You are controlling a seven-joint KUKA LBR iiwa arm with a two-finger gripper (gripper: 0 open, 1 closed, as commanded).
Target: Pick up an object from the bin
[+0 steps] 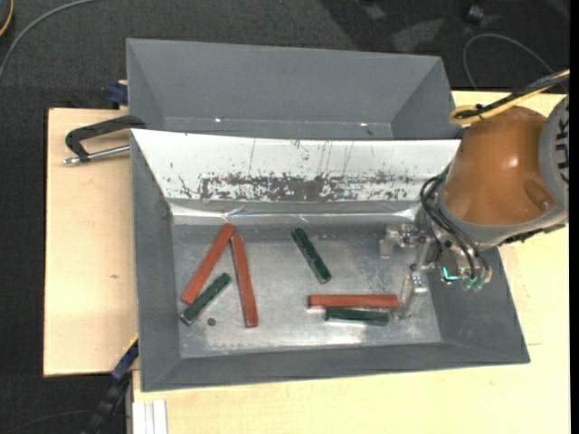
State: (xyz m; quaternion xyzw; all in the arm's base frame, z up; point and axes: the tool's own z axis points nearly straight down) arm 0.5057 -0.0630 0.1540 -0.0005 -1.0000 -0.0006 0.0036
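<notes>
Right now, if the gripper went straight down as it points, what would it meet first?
The gripper would likely meet the right end of the red stick, beside the dark green stick, or the bin floor; depth is unclear.

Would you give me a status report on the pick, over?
Gripper low at right side of bin, by right ends of red stick and dark green stick lying side by side. Other sticks further left, none in the way.

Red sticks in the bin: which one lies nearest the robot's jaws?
The thin red stick lying crosswise at the front right, a dark green stick alongside it. The other two, a slanted red stick and a steeper red stick, lie far left.
</notes>
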